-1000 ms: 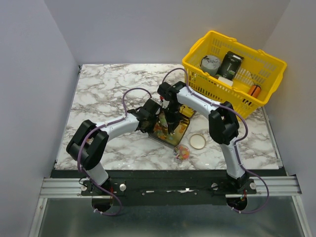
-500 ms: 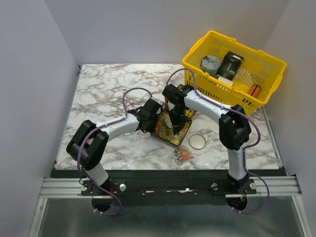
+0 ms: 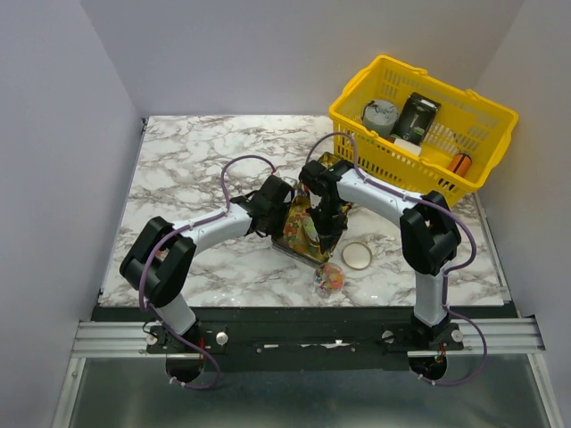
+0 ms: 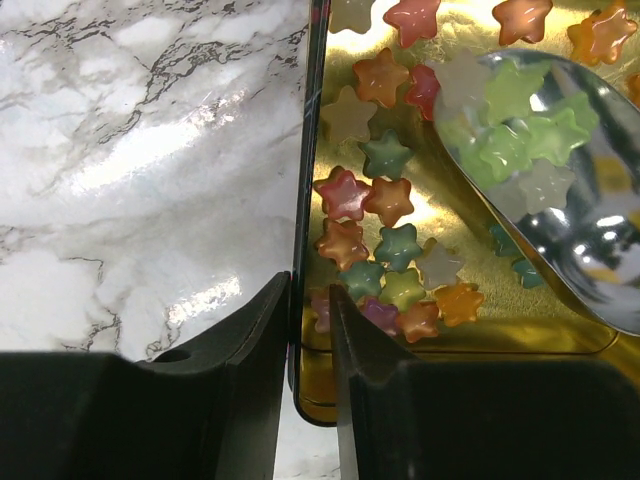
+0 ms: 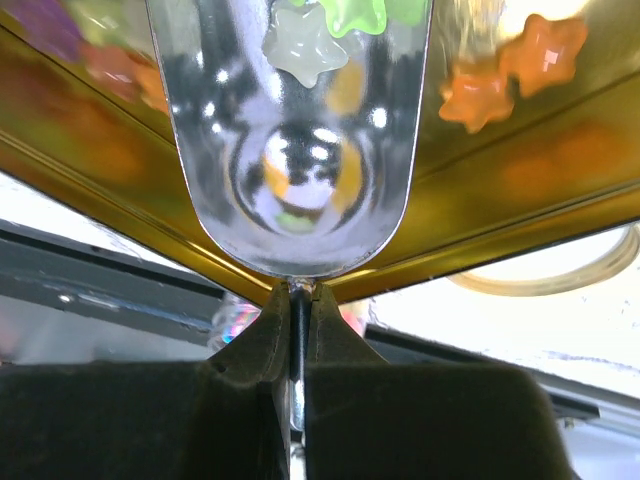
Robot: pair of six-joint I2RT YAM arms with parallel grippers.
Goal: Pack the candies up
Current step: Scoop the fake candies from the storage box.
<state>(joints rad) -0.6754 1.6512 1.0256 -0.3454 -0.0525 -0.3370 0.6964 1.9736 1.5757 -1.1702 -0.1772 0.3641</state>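
Star-shaped candies (image 4: 385,200) in orange, red, green and white lie in a gold tray (image 3: 294,242) at mid-table. My left gripper (image 4: 310,283) straddles the tray's dark side wall (image 4: 305,150), jaws slightly open, with a gap on the inner side. My right gripper (image 5: 294,290) is shut on the thin handle of a metal scoop (image 5: 290,200). The scoop (image 4: 570,230) lies inside the tray and holds green and white candies (image 5: 300,45). From above, both grippers, left (image 3: 284,212) and right (image 3: 323,216), meet over the tray.
A small clear cup (image 3: 328,277) of mixed coloured sweets stands just in front of the tray, with a round lid (image 3: 357,255) beside it. A yellow basket (image 3: 393,160) at the back right holds a tin, a black box and an orange cylinder.
My left jaws have parted from a shut grip on the tray wall. The right arm's elbow has swung right and the scoop has shifted within the tray.
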